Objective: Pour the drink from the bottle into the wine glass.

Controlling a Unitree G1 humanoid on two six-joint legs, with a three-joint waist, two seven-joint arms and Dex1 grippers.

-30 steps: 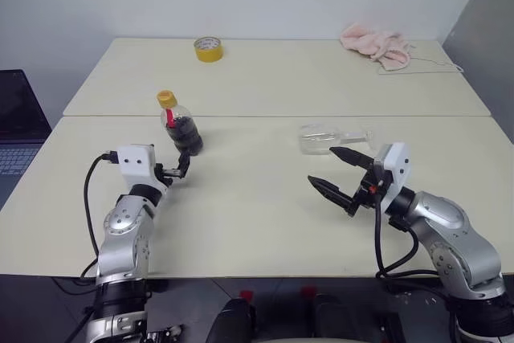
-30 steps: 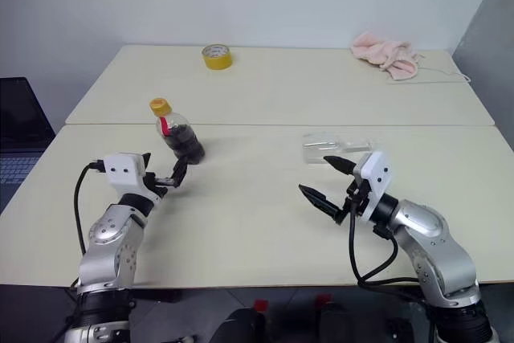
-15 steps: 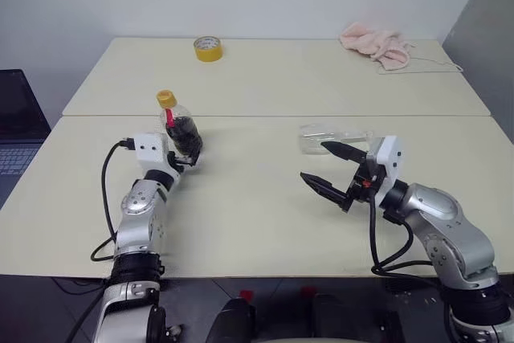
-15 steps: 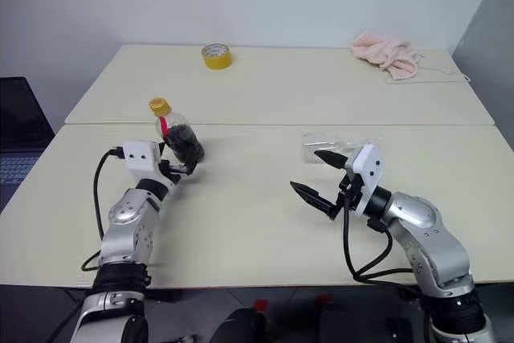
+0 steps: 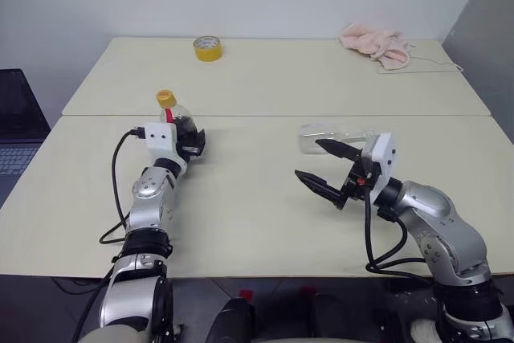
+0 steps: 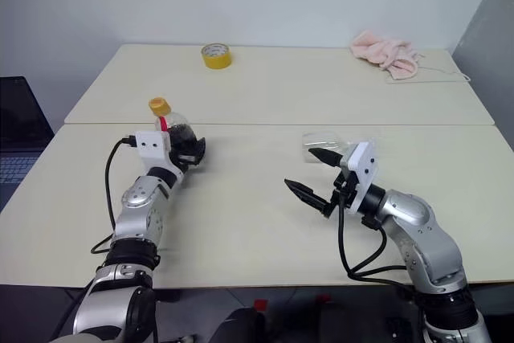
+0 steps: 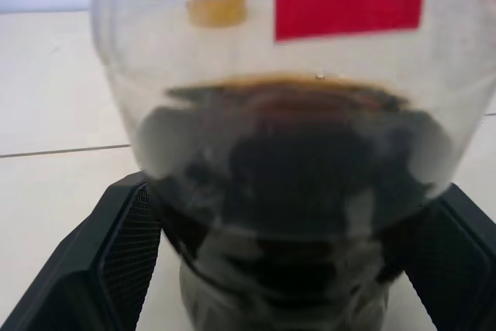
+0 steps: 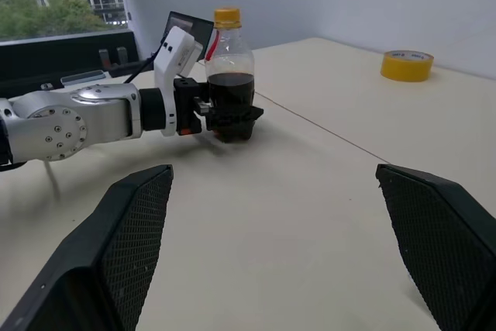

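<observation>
Bottle [image 5: 178, 124] stands upright, cap at 12 o'clock, on the table's left half, its belly between my left gripper's [image 5: 191, 140] wide-open fingers, not yet clamped, so I judge the left arm takes it. Glass [image 5: 328, 139] lies on its side, long axis 9-to-3, just beyond my right gripper [image 5: 321, 165], also wide, empty.

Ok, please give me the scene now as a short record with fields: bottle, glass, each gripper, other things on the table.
bottle: upright, yellow cap on, dark drink in lower part
wine glass: lying on its side, looks empty
left gripper: open, fingers on both sides of bottle's base
right gripper: open, holding nothing, in front of glass
table: tape roll and pink cloth at far side
</observation>
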